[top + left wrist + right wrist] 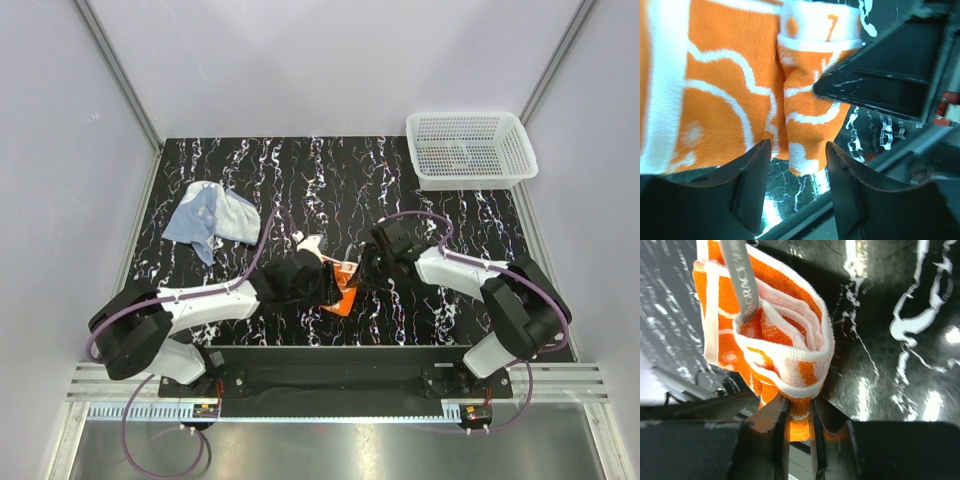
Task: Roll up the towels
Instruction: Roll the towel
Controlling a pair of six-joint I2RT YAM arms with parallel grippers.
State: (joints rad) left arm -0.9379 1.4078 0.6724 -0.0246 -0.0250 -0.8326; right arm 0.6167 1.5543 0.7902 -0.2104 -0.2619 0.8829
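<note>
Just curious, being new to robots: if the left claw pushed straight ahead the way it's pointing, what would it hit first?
The orange towel. It sits right in front of the left claw, apparently almost between its open fingertips, though depth is hard to judge.

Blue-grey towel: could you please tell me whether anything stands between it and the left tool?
Nothing visible does. The left tool sits open at the orange towel; only bare marbled table separates it from the blue-grey towel, though the arm's purple cable arcs beside it.
</note>
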